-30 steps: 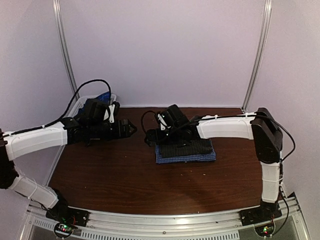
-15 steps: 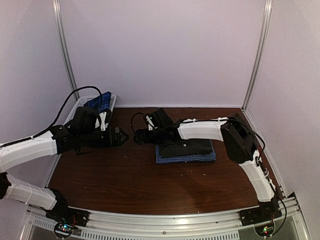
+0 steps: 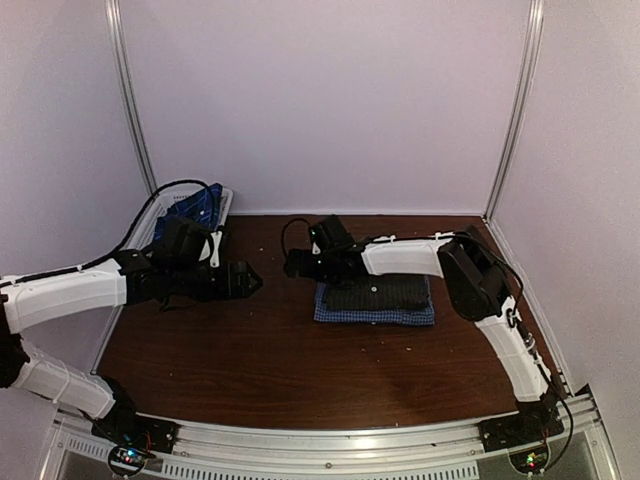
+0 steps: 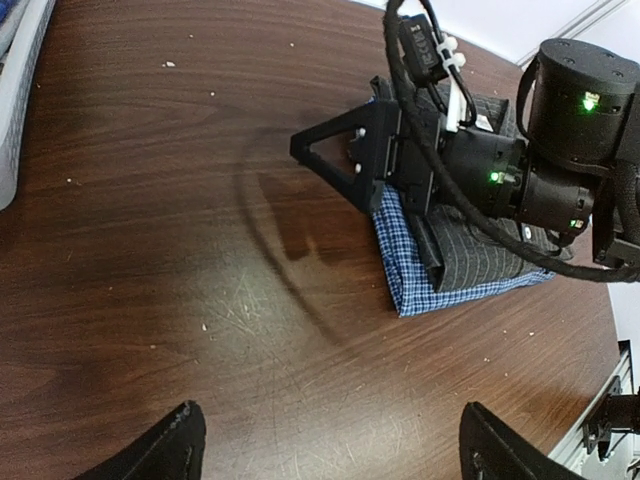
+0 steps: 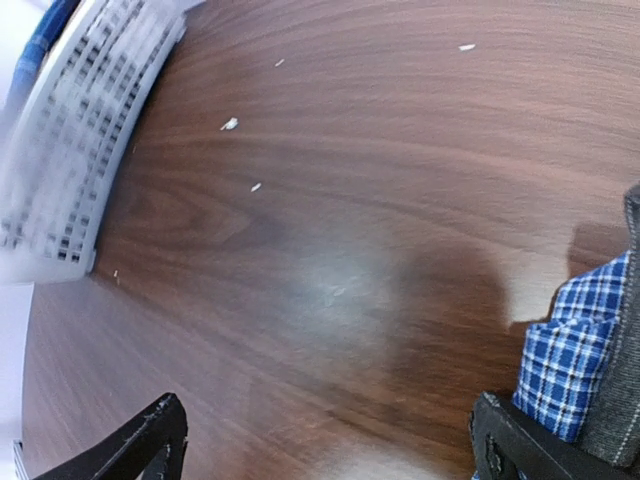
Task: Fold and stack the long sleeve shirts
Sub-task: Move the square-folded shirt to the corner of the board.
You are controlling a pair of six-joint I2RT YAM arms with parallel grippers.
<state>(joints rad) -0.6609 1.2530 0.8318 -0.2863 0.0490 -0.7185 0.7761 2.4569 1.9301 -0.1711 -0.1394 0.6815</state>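
Wood table [image 3: 250,350], blue-checked shirt [image 3: 380,317], white basket [image 5: 80,150]

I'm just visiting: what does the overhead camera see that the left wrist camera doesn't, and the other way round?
Only the overhead view: both arms nearly whole, the walls, and the inside of the white basket with a blue shirt in it. Only the left wrist view: pale crumbs on the wood, the cloth's fine checks, green lights on the right wrist. Both: the charcoal shirt folded on the blue checked shirt, the open right pincer at their left edge, the brown table.
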